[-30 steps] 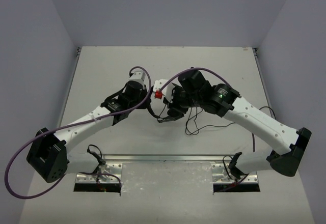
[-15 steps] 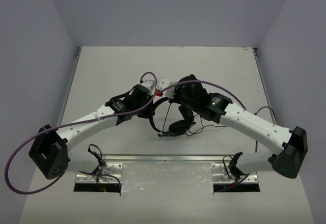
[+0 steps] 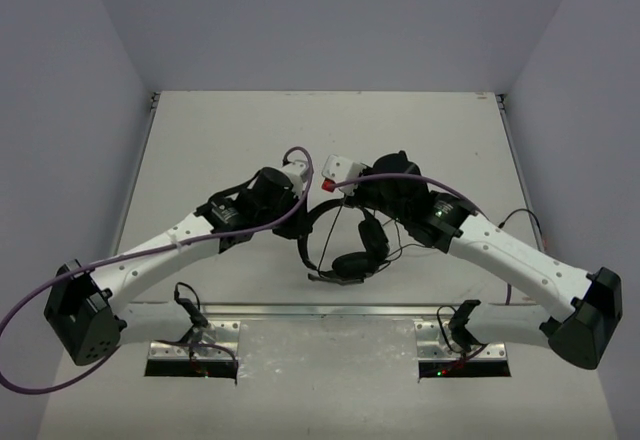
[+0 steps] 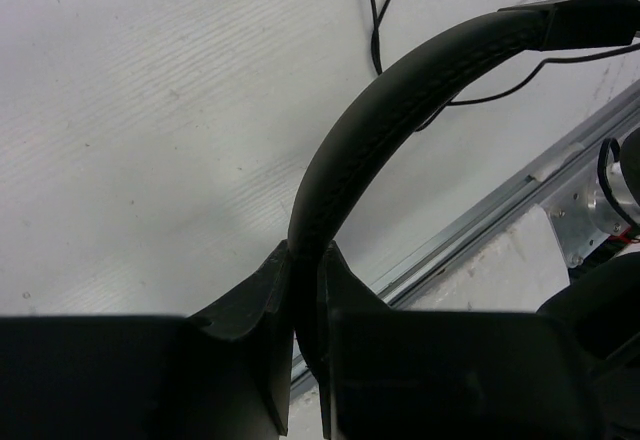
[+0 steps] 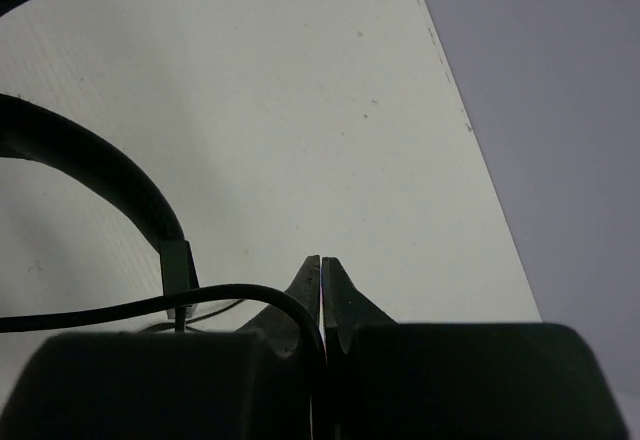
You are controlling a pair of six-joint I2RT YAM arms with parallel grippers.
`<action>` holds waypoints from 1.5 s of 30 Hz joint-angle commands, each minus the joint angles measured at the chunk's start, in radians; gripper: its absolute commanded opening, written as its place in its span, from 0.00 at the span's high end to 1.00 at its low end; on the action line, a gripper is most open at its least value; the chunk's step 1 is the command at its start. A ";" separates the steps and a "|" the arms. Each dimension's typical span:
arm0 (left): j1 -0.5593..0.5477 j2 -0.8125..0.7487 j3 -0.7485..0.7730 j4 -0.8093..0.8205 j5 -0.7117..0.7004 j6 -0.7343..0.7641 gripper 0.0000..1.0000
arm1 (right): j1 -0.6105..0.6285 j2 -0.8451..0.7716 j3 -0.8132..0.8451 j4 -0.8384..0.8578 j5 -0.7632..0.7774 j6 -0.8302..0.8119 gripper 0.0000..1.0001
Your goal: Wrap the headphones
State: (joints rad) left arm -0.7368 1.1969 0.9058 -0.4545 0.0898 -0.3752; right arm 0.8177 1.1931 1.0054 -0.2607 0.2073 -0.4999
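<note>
The headphones (image 3: pixel 350 263) hang over the middle of the surface (image 3: pixel 220 130), between the two arms. The left arm's fingers (image 4: pixel 262 300) are clamped tight on the headband (image 4: pixel 400 90) near the middle of its arc. From that grip the band curves away to the right and toward the near edge, where the two ear cups (image 3: pixel 372 232) sit one behind the other. Whether they rest on the surface I cannot tell. The right arm's fingers (image 5: pixel 342 305) are pressed together with no gap, and the thin cord (image 5: pixel 120 312) runs in from the left and vanishes between them, so it seems pinched there. The relation that matters is that the band lies left of and just beside the right fingers, its long curve crossing the cord's line. The right arm is therefore the one placed to carry the cord around the band, with the left arm as anchor.
</note>
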 commanded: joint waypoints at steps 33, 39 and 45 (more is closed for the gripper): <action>-0.010 -0.249 0.346 -0.067 -0.180 -0.010 1.00 | -0.141 -0.056 -0.123 0.418 -0.290 0.357 0.90; -0.010 -0.246 0.430 -0.004 -0.032 -0.011 1.00 | -0.141 -0.040 -0.185 0.592 -0.480 0.449 0.75; -0.010 -0.209 0.528 -0.038 -0.025 -0.002 1.00 | -0.141 0.032 -0.166 0.709 -0.578 0.569 0.72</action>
State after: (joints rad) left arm -0.7368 0.9970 1.3289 -0.7231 -0.0254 -0.3103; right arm 0.6662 1.1725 0.8448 0.3862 -0.2699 0.0067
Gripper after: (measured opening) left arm 0.088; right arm 0.275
